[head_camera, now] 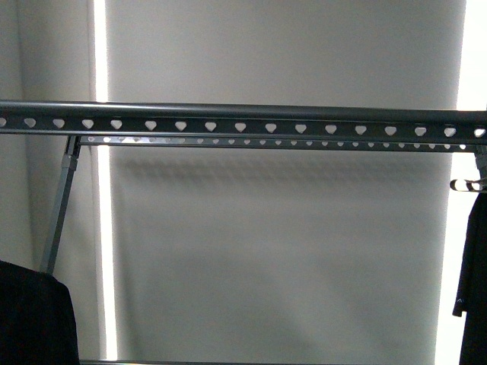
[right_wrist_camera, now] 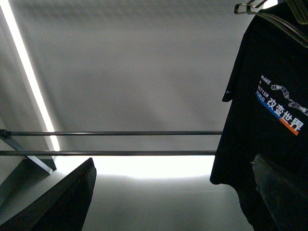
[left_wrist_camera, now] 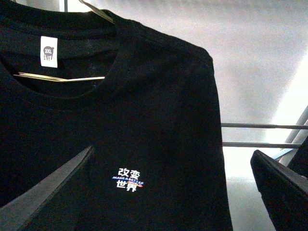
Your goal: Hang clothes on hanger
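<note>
The hanger, a dark grey rack, runs its top rail [head_camera: 243, 123] with heart-shaped holes across the front view. A black T-shirt [left_wrist_camera: 159, 110] with a small white chest print fills the left wrist view; it sits on a thin wire hanger [left_wrist_camera: 57, 77]. My left gripper [left_wrist_camera: 173, 151] is open right in front of it, holding nothing. A second black T-shirt [right_wrist_camera: 269, 125] with the "MAKE A BETTER WORLD" print hangs from a wire hanger [right_wrist_camera: 269, 14] and shows at the right edge of the front view [head_camera: 475, 266]. My right gripper [right_wrist_camera: 173, 161] is open and empty beside it.
A slanted rack leg [head_camera: 62, 205] stands at the left. Black cloth [head_camera: 30, 319] shows at the bottom left of the front view. Two thin lower rails [right_wrist_camera: 110, 133] cross behind. A pale blind with bright strips of light fills the background.
</note>
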You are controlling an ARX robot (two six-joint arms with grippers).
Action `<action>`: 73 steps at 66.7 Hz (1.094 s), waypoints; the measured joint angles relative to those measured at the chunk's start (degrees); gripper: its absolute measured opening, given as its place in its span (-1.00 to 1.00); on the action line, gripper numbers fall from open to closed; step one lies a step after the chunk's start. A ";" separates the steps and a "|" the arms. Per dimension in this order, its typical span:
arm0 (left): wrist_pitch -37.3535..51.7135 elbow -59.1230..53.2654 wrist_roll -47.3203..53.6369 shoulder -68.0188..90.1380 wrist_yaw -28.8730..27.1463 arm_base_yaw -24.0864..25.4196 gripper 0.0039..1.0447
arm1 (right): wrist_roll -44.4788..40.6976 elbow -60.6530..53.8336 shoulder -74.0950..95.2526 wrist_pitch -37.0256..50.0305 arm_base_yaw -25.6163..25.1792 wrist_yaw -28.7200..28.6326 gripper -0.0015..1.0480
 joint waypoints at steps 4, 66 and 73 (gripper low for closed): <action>0.00 0.00 0.00 0.00 0.00 0.00 0.88 | 0.00 0.00 0.00 0.00 0.00 0.00 0.85; -11.78 52.13 -42.84 69.07 -46.97 -25.42 0.88 | 0.00 0.00 0.00 0.00 0.00 -0.02 0.85; -16.63 58.47 -49.29 77.88 -50.64 -23.76 0.88 | 0.00 0.00 0.00 0.00 0.00 -0.02 0.85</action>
